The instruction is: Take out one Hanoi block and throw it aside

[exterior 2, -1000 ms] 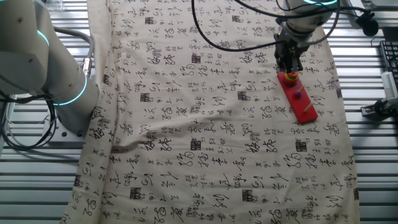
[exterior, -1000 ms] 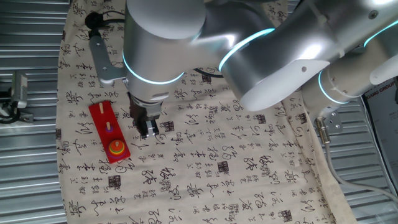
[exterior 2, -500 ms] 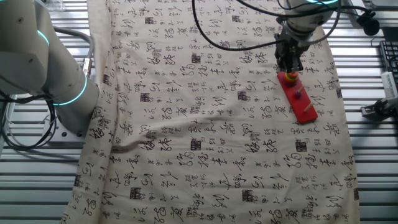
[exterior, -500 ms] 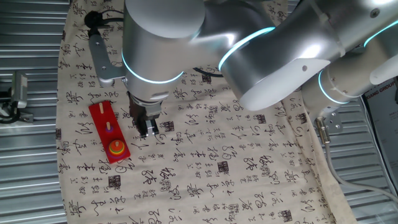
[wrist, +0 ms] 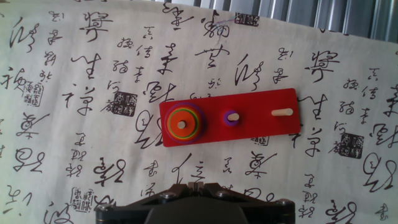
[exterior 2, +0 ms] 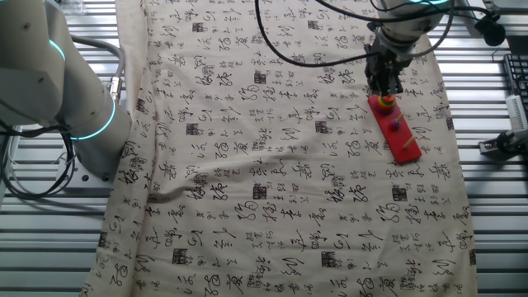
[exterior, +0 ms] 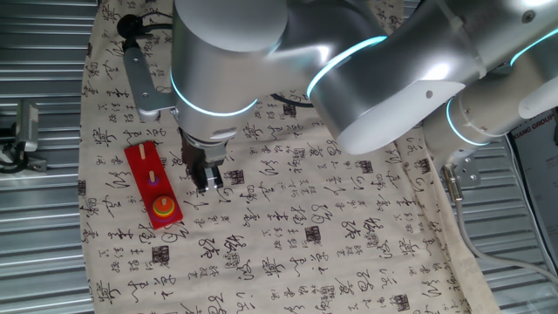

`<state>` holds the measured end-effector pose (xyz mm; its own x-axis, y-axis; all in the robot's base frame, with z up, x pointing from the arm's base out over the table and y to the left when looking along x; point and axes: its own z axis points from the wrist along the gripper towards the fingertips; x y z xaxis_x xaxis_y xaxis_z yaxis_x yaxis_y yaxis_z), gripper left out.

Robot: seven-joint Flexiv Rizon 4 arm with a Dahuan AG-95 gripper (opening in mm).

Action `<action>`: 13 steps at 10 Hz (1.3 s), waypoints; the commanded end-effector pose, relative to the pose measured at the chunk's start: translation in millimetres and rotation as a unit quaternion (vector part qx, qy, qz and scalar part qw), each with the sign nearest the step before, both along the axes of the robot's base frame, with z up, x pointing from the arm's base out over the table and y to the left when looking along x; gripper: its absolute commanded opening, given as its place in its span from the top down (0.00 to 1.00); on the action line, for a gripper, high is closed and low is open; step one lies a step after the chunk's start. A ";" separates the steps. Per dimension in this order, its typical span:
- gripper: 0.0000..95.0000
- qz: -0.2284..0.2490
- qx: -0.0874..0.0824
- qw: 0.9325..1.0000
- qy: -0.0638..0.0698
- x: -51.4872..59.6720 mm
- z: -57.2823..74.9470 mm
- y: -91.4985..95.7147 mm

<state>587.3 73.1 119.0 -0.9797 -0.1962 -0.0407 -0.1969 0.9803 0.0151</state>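
The Hanoi block (wrist: 182, 123) is an orange-red disc on top of a small stack on the end peg of the long red peg board (wrist: 258, 124). A green rim shows under it. The block also shows in one fixed view (exterior: 163, 208) and in the other fixed view (exterior 2: 384, 103). A small purple disc (wrist: 231, 117) sits on the middle peg, and the third peg (wrist: 283, 112) is bare. My gripper (exterior: 202, 180) hovers over the cloth beside the board, apart from the stack. Its fingertips (wrist: 191, 185) are pressed together with nothing between them.
A cream cloth with black calligraphy (exterior: 331, 227) covers the table, wrinkled near its middle (exterior 2: 247, 157). Ribbed metal table (exterior: 35, 227) shows past the cloth's edges. My own arm's grey base (exterior 2: 78, 107) stands at the cloth's edge. A black cable (exterior 2: 313, 58) hangs over the cloth.
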 end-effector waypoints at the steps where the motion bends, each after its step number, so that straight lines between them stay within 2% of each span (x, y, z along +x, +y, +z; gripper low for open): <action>1: 1.00 0.002 0.000 1.000 -0.001 0.4 -0.2 -0.1; 7: 1.00 0.005 0.000 1.000 -0.003 0.4 -0.2 -0.1; 12: 1.00 -0.005 -0.002 1.000 0.015 0.4 -0.2 -0.1; 13: 1.00 -0.008 0.001 1.000 0.012 0.4 -0.2 -0.1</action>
